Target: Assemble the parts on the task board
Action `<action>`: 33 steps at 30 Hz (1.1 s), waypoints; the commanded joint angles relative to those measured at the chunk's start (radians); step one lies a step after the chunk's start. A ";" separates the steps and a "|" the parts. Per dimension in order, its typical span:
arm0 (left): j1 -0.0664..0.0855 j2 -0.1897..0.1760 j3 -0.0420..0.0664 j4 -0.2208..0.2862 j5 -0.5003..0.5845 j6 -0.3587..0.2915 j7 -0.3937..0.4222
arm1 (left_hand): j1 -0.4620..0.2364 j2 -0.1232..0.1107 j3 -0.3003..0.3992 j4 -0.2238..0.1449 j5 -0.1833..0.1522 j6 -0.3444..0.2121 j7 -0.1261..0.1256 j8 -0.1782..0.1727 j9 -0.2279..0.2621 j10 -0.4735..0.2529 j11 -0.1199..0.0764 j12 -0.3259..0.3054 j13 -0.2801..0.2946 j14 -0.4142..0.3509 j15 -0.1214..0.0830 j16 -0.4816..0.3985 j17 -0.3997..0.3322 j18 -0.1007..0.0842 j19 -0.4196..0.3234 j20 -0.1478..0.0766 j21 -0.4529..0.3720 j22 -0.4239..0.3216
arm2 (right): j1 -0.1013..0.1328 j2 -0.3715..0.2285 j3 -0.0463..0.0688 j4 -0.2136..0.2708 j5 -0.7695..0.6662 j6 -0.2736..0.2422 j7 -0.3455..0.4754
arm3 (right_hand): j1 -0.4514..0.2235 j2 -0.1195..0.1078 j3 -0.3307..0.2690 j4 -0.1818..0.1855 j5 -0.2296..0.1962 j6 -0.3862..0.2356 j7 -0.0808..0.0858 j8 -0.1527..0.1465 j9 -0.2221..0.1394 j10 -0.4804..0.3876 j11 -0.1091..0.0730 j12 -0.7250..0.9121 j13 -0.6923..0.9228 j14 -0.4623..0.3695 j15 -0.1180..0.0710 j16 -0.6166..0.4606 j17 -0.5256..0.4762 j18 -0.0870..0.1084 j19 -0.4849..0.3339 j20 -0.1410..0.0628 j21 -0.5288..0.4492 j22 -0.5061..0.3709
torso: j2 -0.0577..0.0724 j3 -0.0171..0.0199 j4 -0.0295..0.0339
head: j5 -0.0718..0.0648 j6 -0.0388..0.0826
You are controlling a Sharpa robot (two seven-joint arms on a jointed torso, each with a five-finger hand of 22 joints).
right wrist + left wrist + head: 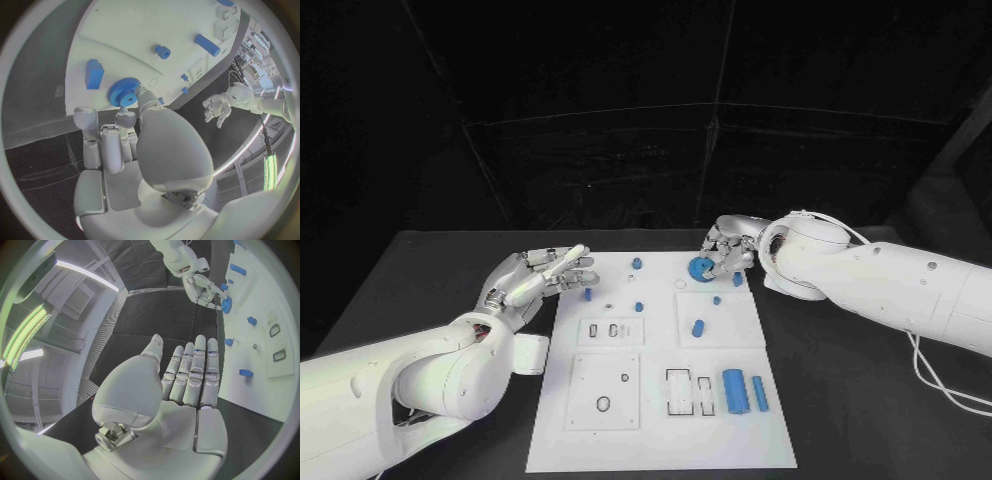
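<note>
Fingers (128, 117) of my right hand (728, 252) are about to pinch the blue gear (701, 268) over the white board's (661, 440) far edge; left hand (531, 280) spread, empty. Risk: shallow pinch, gear could slip.

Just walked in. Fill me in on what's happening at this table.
A two-armed robot is assembling small blue parts on a white task board. Its right hand is about to grip a blue gear at the board's far end. Its left hand hovers open by the board's left edge, holding nothing. Other parts, including a blue cylinder and a blue bar, lie on the board.
</note>
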 commanded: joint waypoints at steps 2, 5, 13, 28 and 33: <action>0.001 0.001 0.001 0.000 -0.008 0.015 0.004 | 0.009 0.005 0.002 -0.006 0.002 0.002 0.004 -0.004 -0.001 0.000 0.002 -0.005 -0.001 0.004 0.005 -0.002 0.001 0.014 0.007 0.003 -0.004 -0.002 | 0.000 0.005 0.000 -0.006 -0.021 0.006 0.001 | 0.013 0.002 0.002 -0.001 0.005 0.008 0.002 0.006 0.001 0.010 0.000 0.008 0.003 0.062 0.003 0.005 0.018 -0.018 0.007 0.001 0.007 0.002 | 0.001 0.0004 0.0006 | 0.001 -0.003; 0.001 0.002 0.001 -0.001 -0.008 0.016 0.004 | 0.009 0.005 0.002 -0.006 0.002 0.002 0.004 -0.004 -0.001 0.000 0.002 -0.005 -0.001 0.004 0.005 -0.002 0.001 0.014 0.007 0.003 -0.004 -0.002 | -0.001 0.010 0.000 -0.011 -0.027 0.003 0.000 | 0.014 0.005 0.003 -0.001 0.006 0.009 0.003 0.007 0.001 0.010 0.000 0.010 0.005 0.062 0.003 0.006 0.019 -0.018 0.008 0.001 0.008 0.003 | 0.001 0.0002 0.0005 | 0.002 -0.003; 0.001 0.003 0.001 -0.003 -0.008 0.018 0.002 | 0.009 0.005 0.002 -0.006 0.002 0.002 0.004 -0.004 -0.001 0.000 0.002 -0.005 -0.001 0.004 0.005 -0.002 0.001 0.014 0.007 0.003 -0.004 -0.002 | -0.004 0.019 0.000 -0.020 -0.052 -0.005 -0.004 | 0.027 0.015 0.013 -0.009 0.005 0.013 0.002 0.011 0.000 0.012 -0.001 0.026 0.024 0.063 0.003 0.011 0.027 -0.018 0.010 0.001 0.010 0.005 | 0.001 0.0004 0.0005 | 0.002 -0.007; 0.001 0.005 0.001 -0.006 -0.008 0.021 -0.001 | 0.009 0.005 0.002 -0.007 0.002 0.003 0.005 -0.005 -0.001 0.001 0.002 -0.005 -0.001 0.005 0.005 -0.004 0.001 0.014 0.008 0.003 -0.005 -0.002 | -0.009 0.019 0.000 -0.014 -0.084 -0.004 -0.012 | 0.090 0.041 0.153 -0.074 -0.084 0.066 0.000 0.027 -0.004 0.011 -0.005 0.049 0.060 0.063 -0.001 0.020 0.043 -0.021 0.017 -0.003 0.020 0.020 | 0.000 0.0001 0.0002 | 0.002 -0.013; 0.001 0.005 0.001 -0.006 -0.008 0.020 -0.001 | 0.009 0.005 0.002 -0.007 0.002 0.003 0.005 -0.005 -0.001 0.001 0.002 -0.005 -0.001 0.005 0.005 -0.004 0.001 0.014 0.008 0.003 -0.005 -0.002 | -0.009 0.017 0.000 -0.003 -0.085 -0.025 -0.005 | 0.071 0.036 0.191 -0.077 -0.074 0.091 -0.006 0.032 -0.004 0.027 -0.010 0.069 0.085 0.064 -0.004 0.023 0.048 -0.022 0.021 -0.005 0.025 0.027 | 0.000 0.0002 0.0008 | 0.003 -0.013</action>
